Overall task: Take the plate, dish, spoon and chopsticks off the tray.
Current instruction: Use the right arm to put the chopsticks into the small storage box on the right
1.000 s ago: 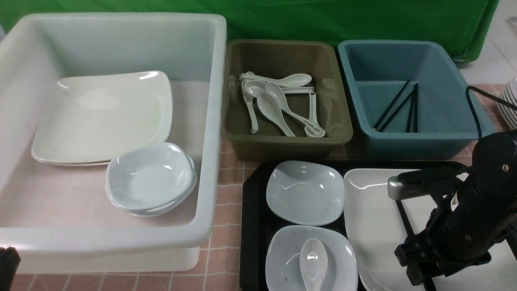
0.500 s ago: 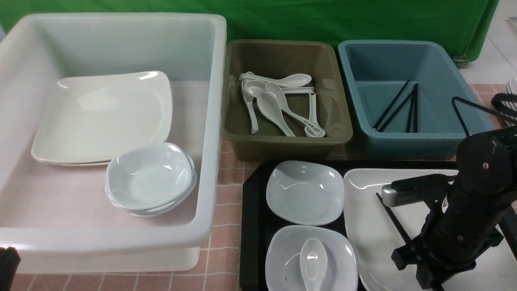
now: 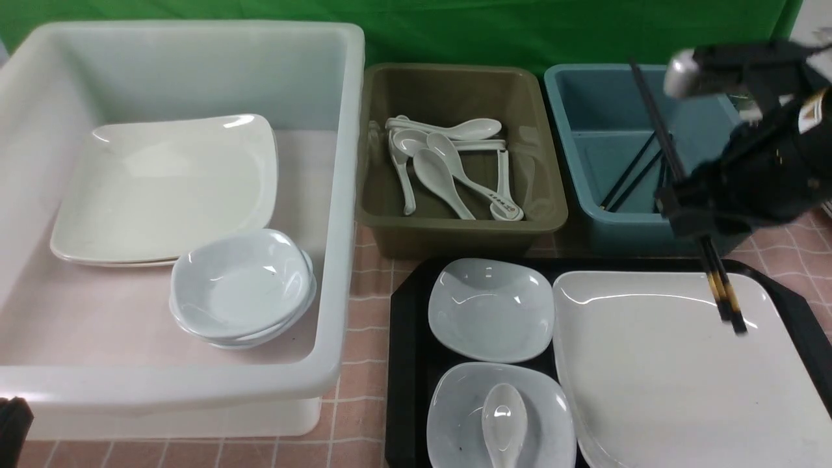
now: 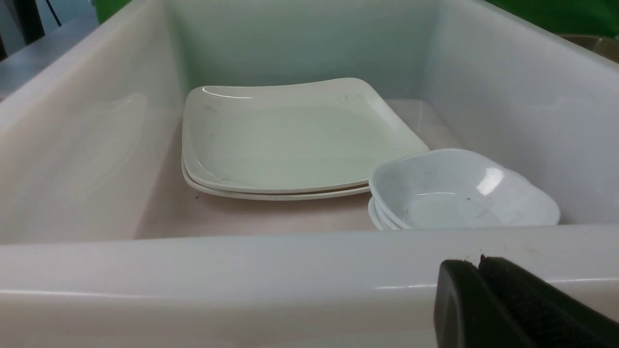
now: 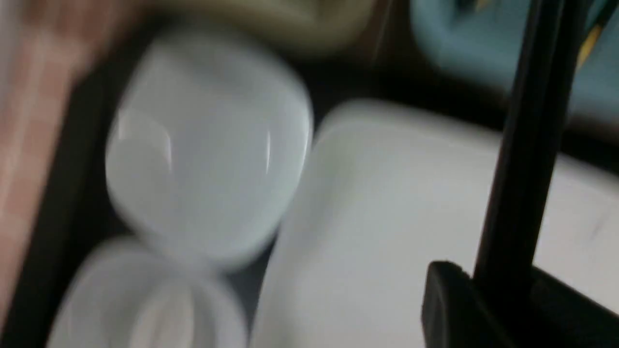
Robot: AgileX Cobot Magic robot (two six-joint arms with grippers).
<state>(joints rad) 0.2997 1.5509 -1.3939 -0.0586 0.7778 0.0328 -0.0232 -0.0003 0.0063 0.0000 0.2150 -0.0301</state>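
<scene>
We've lifted the chopsticks (image 3: 723, 294) off the plate (image 3: 650, 377), right hand (image 3: 690, 218) clamped tight on them, tilted above the tray's (image 3: 406, 364) far edge by the blue tub (image 3: 585, 130); drop-off next, spoon (image 3: 505, 416) and plate remain.

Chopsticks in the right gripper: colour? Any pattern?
The chopsticks are black, with pale gold bands near the lower end. The front view shows it best.

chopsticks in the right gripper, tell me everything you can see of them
The chopsticks are a pair of long, thin, black sticks with pale gold bands near the lower end. The right gripper pinches them together near mid-length. They tilt steeply: in the front view the upper ends show against the blue tub and the lower ends hang over the plate, apparently lifted clear. Nothing else seems to touch them.
</scene>
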